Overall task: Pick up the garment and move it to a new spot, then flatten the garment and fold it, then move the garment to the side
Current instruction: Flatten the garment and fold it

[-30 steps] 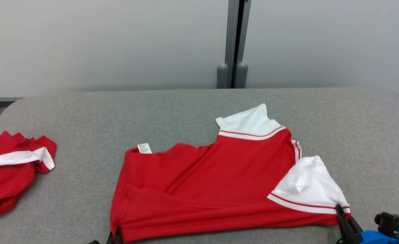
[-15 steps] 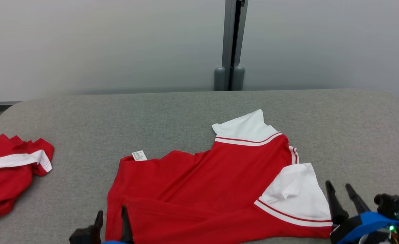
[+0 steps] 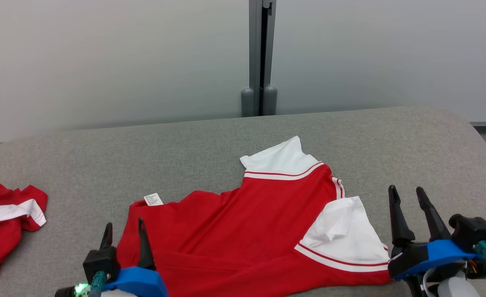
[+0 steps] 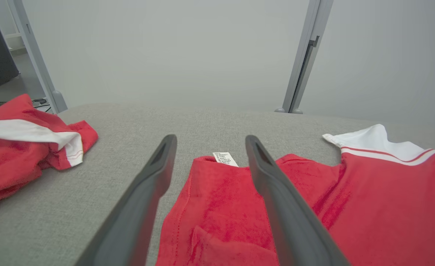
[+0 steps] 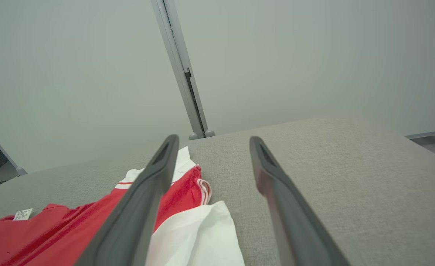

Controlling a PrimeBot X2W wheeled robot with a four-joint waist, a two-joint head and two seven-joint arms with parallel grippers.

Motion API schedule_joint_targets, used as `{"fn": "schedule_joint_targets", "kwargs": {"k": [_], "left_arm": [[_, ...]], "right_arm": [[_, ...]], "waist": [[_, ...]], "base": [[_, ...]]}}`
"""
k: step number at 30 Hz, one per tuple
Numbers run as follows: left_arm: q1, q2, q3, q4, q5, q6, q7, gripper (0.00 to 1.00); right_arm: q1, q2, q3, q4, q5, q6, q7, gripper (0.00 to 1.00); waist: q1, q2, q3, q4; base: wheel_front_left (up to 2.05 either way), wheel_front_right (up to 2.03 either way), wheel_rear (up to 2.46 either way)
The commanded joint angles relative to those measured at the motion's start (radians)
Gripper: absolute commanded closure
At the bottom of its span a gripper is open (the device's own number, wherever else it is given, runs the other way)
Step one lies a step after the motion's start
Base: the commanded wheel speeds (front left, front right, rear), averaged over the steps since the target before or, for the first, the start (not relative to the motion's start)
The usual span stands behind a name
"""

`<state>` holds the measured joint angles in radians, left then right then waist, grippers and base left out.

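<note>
The red garment [image 3: 234,235] with white sleeves lies spread and somewhat creased on the grey surface [image 3: 185,140], in the lower middle of the head view; one white sleeve points toward the upper middle, the other lies crumpled at the lower right; a small white label [image 3: 153,199] shows at its upper-left edge; the left pincer [image 3: 125,222], at the lower left, stands wide open and holds nothing, one finger over bare surface and the other over red cloth; the right pincer [image 3: 405,188], at the lower right, is likewise wide open and empty, just beside the white sleeve; a second red-and-white cloth [image 3: 3,222] lies bunched at the far left edge.
</note>
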<state>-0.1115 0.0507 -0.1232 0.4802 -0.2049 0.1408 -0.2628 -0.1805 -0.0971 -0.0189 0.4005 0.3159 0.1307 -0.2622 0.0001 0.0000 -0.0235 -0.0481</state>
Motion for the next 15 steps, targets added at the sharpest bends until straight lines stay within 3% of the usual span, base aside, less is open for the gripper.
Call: {"fn": "schedule_joint_targets", "kwargs": {"k": [1,15], "left_arm": [[0.018,0.001,0.000,0.002,0.001,0.005,-0.003,0.00],[0.075,0.000,-0.024,0.014,-0.033,0.012,-0.003,0.00]], "right_arm": [[0.016,0.007,-0.004,-0.003,-0.012,0.000,-0.004,0.00],[0.071,0.045,0.022,0.029,-0.051,0.000,-0.004,0.00]], "waist": [[-0.0001,0.0000,-0.006,-0.005],[-0.0001,0.0000,-0.006,0.008]], "base": [[0.00,0.00,0.00],[0.00,0.00,0.00]]}}
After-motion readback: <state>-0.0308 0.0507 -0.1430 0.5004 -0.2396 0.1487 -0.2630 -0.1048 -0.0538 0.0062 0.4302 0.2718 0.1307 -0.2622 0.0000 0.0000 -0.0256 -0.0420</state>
